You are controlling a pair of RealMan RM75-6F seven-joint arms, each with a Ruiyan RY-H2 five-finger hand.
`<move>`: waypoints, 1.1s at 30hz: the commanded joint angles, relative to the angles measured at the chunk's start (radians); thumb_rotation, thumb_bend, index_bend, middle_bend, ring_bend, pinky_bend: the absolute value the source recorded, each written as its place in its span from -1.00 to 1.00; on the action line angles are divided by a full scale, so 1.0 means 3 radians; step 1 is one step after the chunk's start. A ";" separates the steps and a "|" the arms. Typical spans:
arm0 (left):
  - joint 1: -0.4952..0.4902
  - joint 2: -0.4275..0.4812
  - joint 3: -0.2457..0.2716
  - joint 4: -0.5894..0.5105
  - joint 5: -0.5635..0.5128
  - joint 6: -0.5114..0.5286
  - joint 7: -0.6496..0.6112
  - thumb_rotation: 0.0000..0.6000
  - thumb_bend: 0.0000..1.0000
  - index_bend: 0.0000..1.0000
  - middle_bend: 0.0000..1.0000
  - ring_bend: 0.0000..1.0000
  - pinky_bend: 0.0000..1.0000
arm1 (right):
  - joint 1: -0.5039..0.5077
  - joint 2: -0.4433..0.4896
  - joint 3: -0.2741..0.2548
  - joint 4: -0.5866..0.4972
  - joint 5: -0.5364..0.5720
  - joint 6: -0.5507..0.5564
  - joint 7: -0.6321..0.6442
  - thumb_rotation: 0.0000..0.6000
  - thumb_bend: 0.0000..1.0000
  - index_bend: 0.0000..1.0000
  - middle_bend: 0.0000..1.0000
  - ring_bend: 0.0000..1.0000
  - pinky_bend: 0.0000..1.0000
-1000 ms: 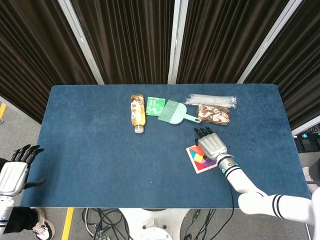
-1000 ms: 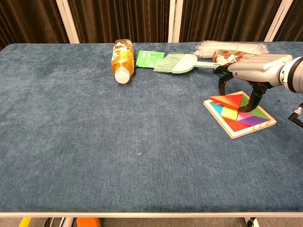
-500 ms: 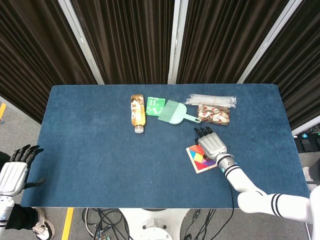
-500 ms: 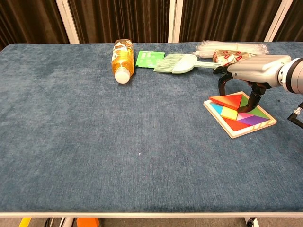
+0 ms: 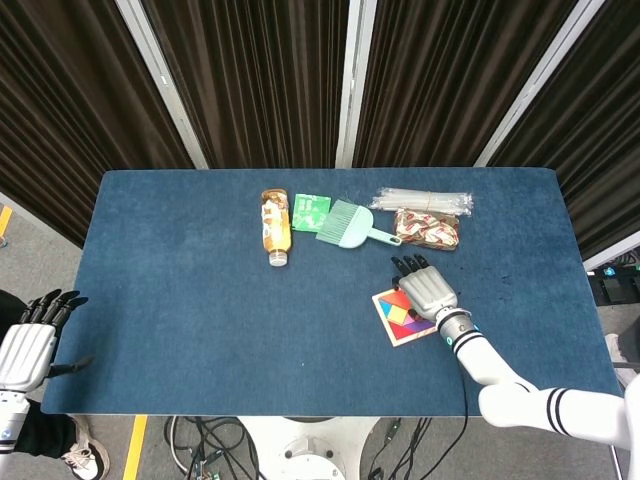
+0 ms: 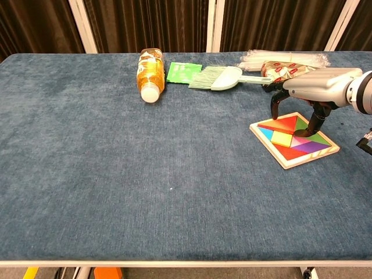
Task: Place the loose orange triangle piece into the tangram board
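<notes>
Right robot hand (image 6: 314, 87) hovers over the far half of the board (image 6: 314, 153), fingers curled down with dark tips (image 6: 274, 110) at or just above the pieces; whether they pinch anything, cannot tell. The orange triangle (image 6: 285, 124) lies directly under that hand, in the board's far-left corner, looking flat and level with its neighbours (judged seated or nearly so). Its long edge runs along the board's left-far side, apex pointing toward the board centre.

Left robot hand (image 5: 28, 345) hangs off the near-left corner of the bench (image 5: 200, 300), fingers apart, holding nothing, well apart from the board. The right hand is clearly the nearer one.

Next move likely a light press or a straight lift clear.

Bottle (image 6: 150, 71) label, green packet (image 6: 183, 72) and patterned pouch (image 5: 427, 227) carry print too small to read
</notes>
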 commanded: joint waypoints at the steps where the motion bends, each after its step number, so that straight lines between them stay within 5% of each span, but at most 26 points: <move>1: 0.0000 0.0000 -0.0001 0.0000 0.0000 0.0002 -0.0001 1.00 -1.00 -0.62 -0.74 -0.90 -0.73 | -0.0006 0.0014 0.0004 -0.0017 -0.0016 0.0016 0.0011 1.00 -0.54 -0.49 -1.00 -1.00 -1.00; 22: -0.0006 0.0006 0.0011 -0.0012 0.0004 -0.0021 0.0010 1.00 -1.00 -0.62 -0.74 -0.90 -0.73 | -0.0146 0.0110 0.0054 -0.0186 -0.0411 0.0208 0.0174 1.00 -0.57 -0.98 -1.00 -1.00 -1.00; 33: 0.0001 0.0011 0.0009 0.0008 0.0002 -0.0009 -0.0036 1.00 -1.00 -0.62 -0.74 -0.90 -0.73 | -0.0109 -0.0072 0.0054 -0.0056 -0.0361 0.0192 -0.0010 1.00 -0.58 -1.00 -1.00 -1.00 -1.00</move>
